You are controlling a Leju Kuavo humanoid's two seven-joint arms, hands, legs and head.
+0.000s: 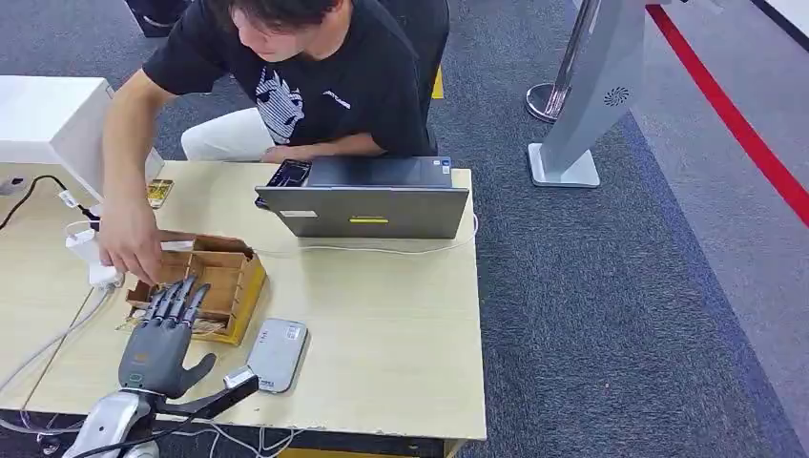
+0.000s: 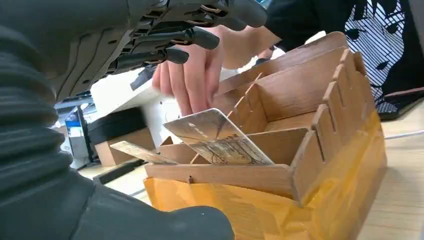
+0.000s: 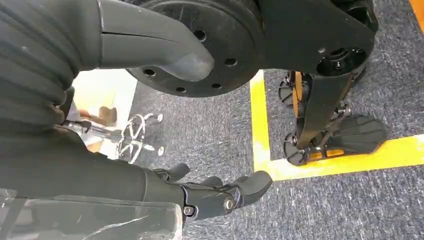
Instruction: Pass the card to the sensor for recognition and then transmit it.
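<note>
Wooden desk: left hand fingers spread, empty, above card; person's hand beyond fingertips — collision risk.

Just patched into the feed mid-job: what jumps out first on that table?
A person's hand reaches into the wooden card box at the table's near left, right where the robot's left hand hovers with fingers spread over it. In the left wrist view a card leans tilted inside the box. A grey card reader lies flat just right of the box, and a laptop sits at the far edge.
</note>
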